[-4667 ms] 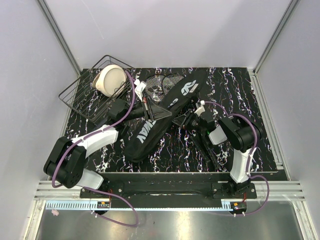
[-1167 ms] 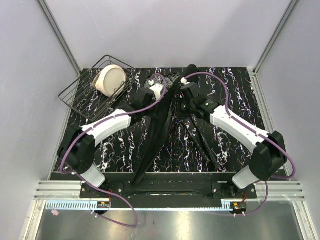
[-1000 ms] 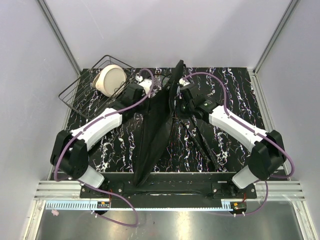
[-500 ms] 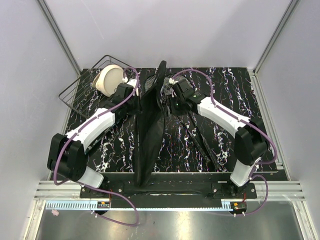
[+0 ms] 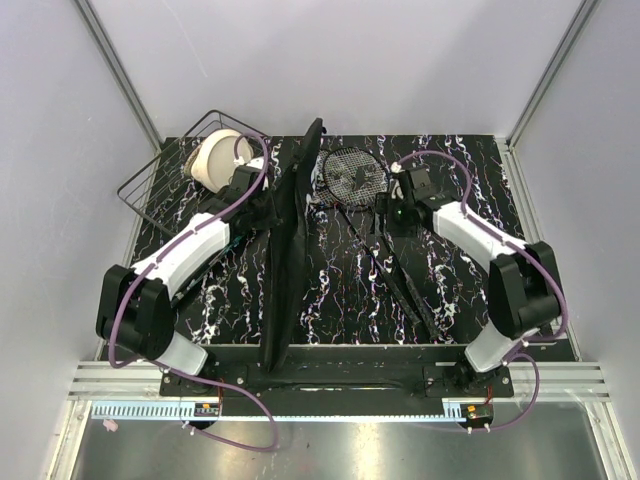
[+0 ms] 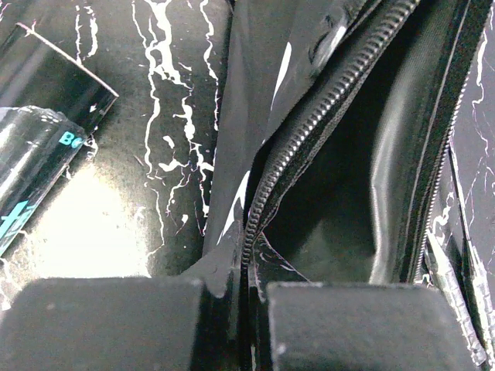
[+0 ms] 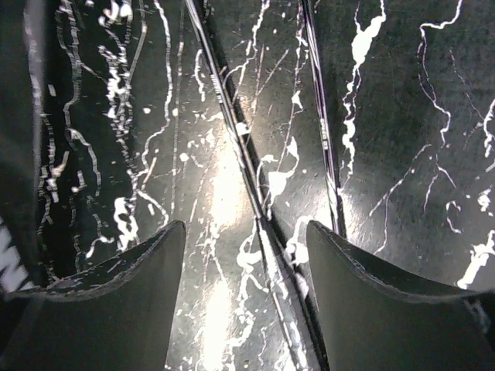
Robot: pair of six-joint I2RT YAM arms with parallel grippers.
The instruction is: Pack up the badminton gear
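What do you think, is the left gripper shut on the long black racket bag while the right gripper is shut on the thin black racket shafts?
The right gripper is open above the thin black racket shafts, as the right wrist view shows; the left gripper is shut on the long black racket bag.

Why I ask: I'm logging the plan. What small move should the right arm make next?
Probably lower the open right gripper onto the racket shaft beneath it and close; the left gripper holds the racket bag open by its zipper.
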